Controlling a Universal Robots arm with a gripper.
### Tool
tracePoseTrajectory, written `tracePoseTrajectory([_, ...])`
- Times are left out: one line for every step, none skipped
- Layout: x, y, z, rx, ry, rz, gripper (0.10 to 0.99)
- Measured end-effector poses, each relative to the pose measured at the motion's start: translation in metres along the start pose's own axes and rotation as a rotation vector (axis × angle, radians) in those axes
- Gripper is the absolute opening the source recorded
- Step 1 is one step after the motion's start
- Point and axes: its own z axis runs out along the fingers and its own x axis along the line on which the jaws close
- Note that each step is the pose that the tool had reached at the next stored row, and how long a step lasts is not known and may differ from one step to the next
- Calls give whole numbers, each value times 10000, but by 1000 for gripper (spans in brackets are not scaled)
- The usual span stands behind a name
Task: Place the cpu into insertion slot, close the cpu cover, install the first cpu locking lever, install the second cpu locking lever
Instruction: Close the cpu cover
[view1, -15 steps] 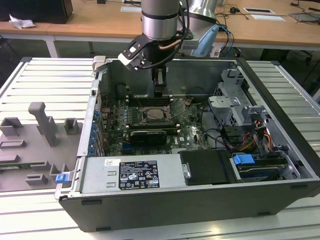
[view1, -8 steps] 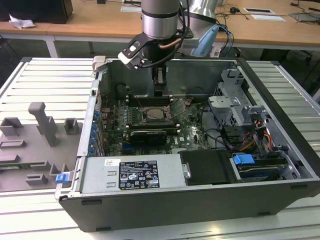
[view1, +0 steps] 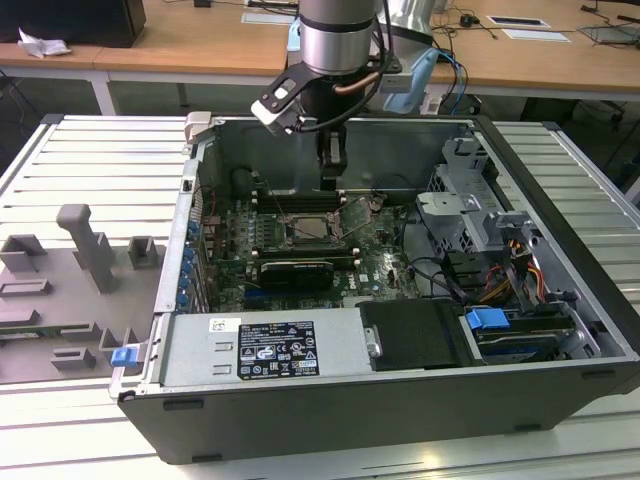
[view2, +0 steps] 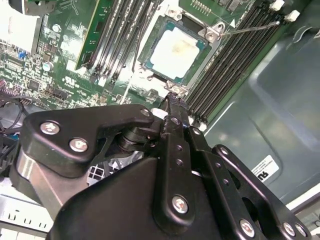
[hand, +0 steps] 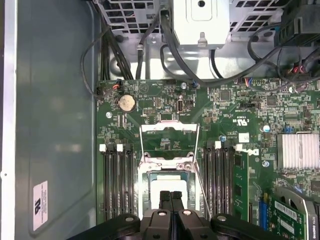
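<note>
Gripper pressed together near cpu | first wrist view: cpu cover raised

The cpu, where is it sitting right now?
In the second wrist view the cpu lies in the insertion slot, between the two banks of memory slots, just beyond the end effector.
</note>
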Motion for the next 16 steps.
tracePoseTrajectory([3, 22, 1, 0, 0, -2, 106])
tracePoseTrajectory([5, 41, 2, 0, 0, -3, 106])
tracePoseTrajectory([6, 54, 3, 0, 0, -4, 106])
tracePoseTrajectory([8, 69, 4, 0, 0, -4, 106])
tracePoseTrajectory([9, 78, 4, 0, 0, -5, 106])
tracePoseTrajectory([10, 88, 5, 0, 0, -5, 106])
tracePoseTrajectory([11, 108, 5, 0, 0, -6, 106])
tracePoseTrajectory([12, 141, 8, 0, 1, -6, 106])
tracePoseTrajectory([12, 165, 9, 2, 1, -8, 106])
tracePoseTrajectory([13, 184, 11, 3, 1, -8, 106])
tracePoseTrajectory([13, 216, 14, 5, 0, -8, 106])
tracePoseTrajectory([15, 237, 18, 5, 0, -9, 106])
tracePoseTrajectory([15, 252, 20, 6, -1, -10, 106])
tracePoseTrajectory([15, 261, 23, 6, 0, -10, 106])
tracePoseTrajectory([15, 268, 26, 5, 0, -10, 106])
tracePoseTrajectory([15, 268, 27, 5, 0, -9, 106])
